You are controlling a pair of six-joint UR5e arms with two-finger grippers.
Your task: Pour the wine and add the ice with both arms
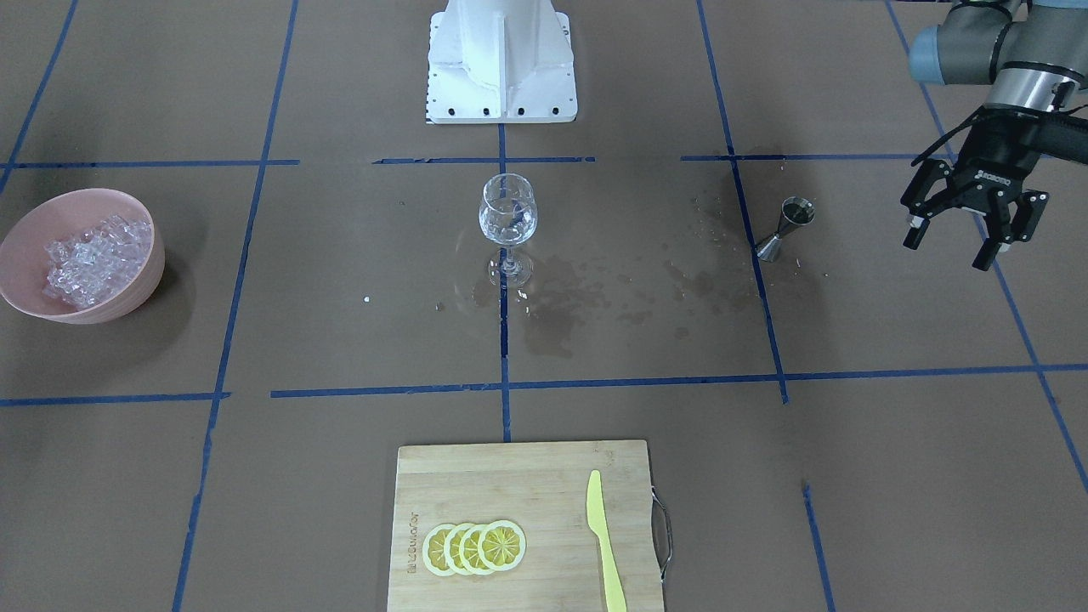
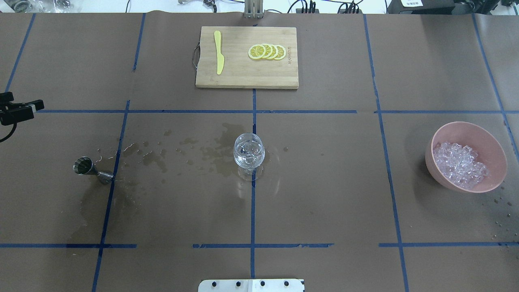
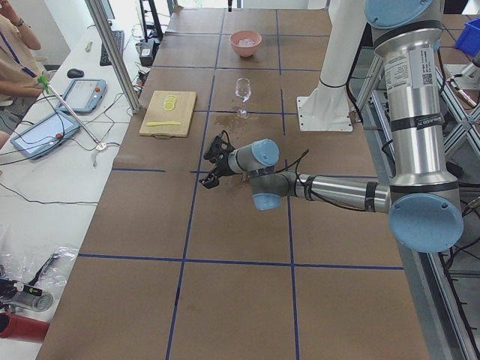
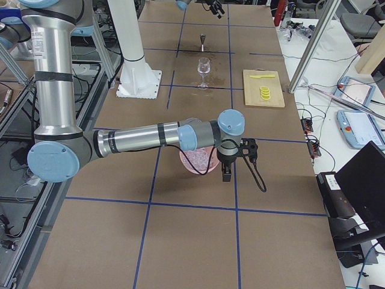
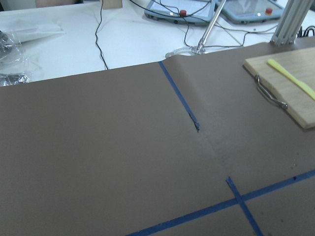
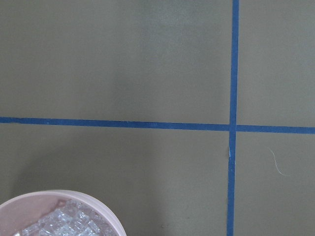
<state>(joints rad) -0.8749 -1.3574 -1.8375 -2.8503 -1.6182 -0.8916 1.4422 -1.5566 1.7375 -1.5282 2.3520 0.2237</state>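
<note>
Front-facing view: my left pincer [image 1: 965, 229] hangs spread and empty near the jigger [image 1: 786, 228], picture's right side; right pincer's state I cannot tell.

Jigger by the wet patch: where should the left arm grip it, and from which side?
Grip the jigger at its narrow waist, between the two cones, coming in level from the left gripper's side. It stands upright with its mouth up, so a side grip keeps it level, likely steadier than gripping the flared rim.

brown taped table [image 2: 324, 194] carries wine glass [image 2: 249, 153], jigger [image 2: 91, 169], pink ice bowl [image 2: 466, 157], cutting board [image 2: 247, 75].
</note>
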